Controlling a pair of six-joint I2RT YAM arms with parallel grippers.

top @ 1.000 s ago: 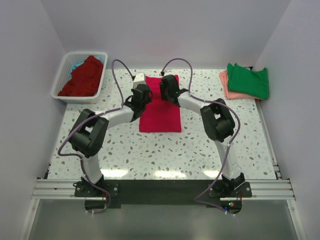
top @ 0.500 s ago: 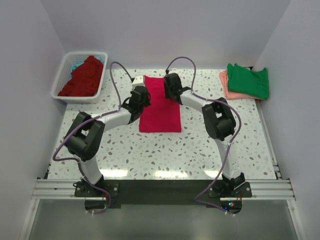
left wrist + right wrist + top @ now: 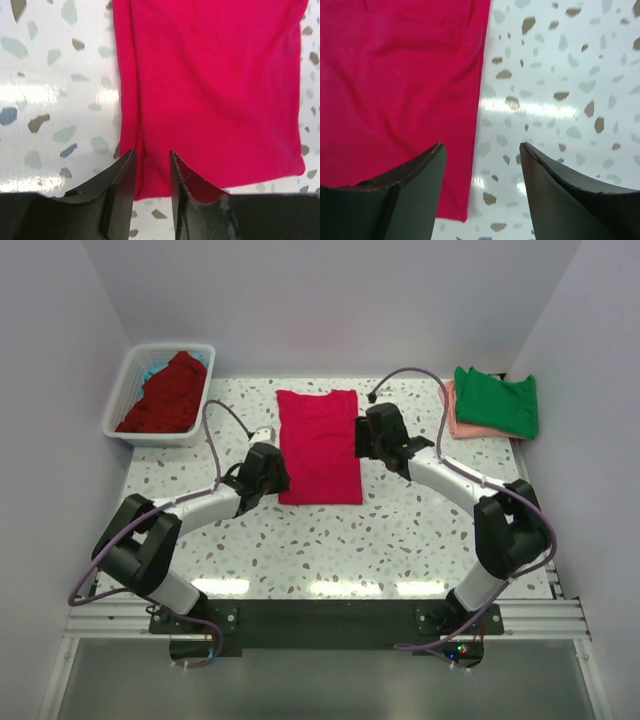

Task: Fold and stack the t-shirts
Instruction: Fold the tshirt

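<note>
K: Speckled terrazzo tabletop (image 3: 300, 540), white walls on three sides. Where is the work piece?

M: Upper centre of the top view: crimson-pink t-shirt (image 3: 318, 445), lying flat, folded to a long rectangle with its long axis running up the frame.

K: State of left gripper (image 3: 151, 156)?

M: At the shirt's lower-left corner. Fingers parted by a narrow gap only, and the folded left edge of the cloth shows in that gap. Nothing lifted. Contact with the cloth: cannot tell.

K: And right gripper (image 3: 481, 146)?

M: At the shirt's right edge, about mid-length in the top view. Fingers spread wide, one over the red cloth and the other over bare tabletop, with the edge running between them. Nothing held.

K: Other shirts?

M: Upper left: white slatted basket (image 3: 117, 395) with a dark red t-shirt (image 3: 168, 392) heaped in it and teal cloth (image 3: 150, 371) peeking out at the back left. Upper right corner of the table: green t-shirt (image 3: 497, 400) folded on top of a salmon-pink t-shirt (image 3: 452, 415), whose edge shows at the left of the pile. Both lots lie well apart from the crimson one.
</note>
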